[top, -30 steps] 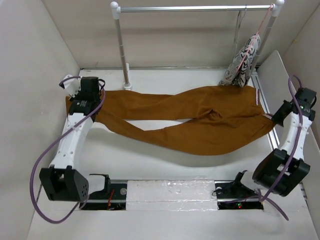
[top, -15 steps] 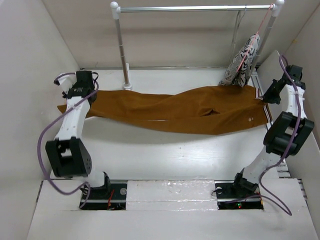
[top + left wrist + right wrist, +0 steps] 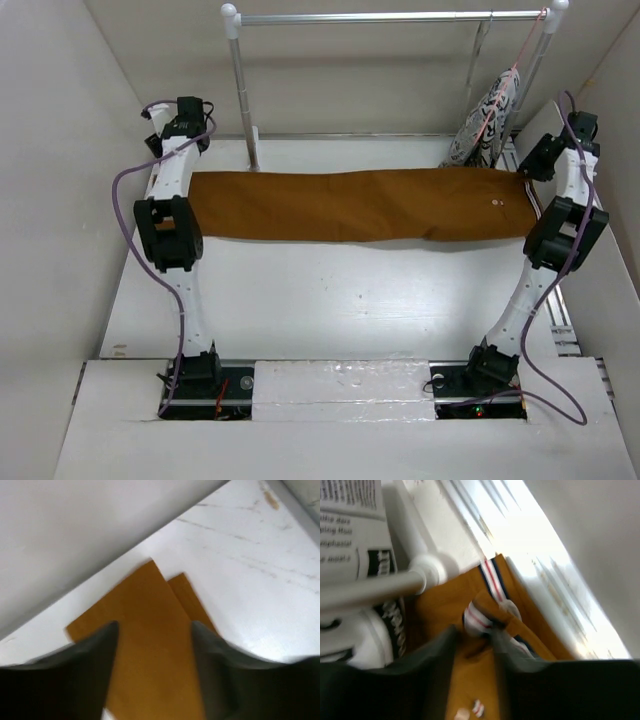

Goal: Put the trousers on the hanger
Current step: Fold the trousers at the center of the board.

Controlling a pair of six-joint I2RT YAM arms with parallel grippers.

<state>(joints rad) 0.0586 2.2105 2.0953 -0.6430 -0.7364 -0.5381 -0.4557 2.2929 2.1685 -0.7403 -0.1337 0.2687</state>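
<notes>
The white table (image 3: 350, 300) fills the floor of a pale walled bay. The trousers (image 3: 360, 205) lie across its far half as one long rust-brown band, the legs folded together. The cuffs point to the left arm's side and the waistband to the right arm's side. Behind them a metal rail (image 3: 390, 17) spans the back on two upright posts (image 3: 243, 100). The left arm (image 3: 172, 230) reaches up from its base to the cuff end of the trousers, and the right arm (image 3: 560, 230) reaches up to the waistband end. A black-and-white patterned cloth (image 3: 490, 120) hangs from the right end of the rail, its lower edge just above the waistband corner. The hanger (image 3: 476, 62), a thin grey wire, hangs from the rail just left of that cloth, well apart from the trousers and bare. In the left wrist view the left hand (image 3: 154, 625) has its fingers spread, with flat brown cloth showing between them and two cuff corners beyond the tips. I cannot tell whether the tips touch the cloth. In the right wrist view the right hand (image 3: 474, 630) is partly open over a bunched bit of the waistband, whose striped trim (image 3: 492, 580) shows just past the fingertips.
</notes>
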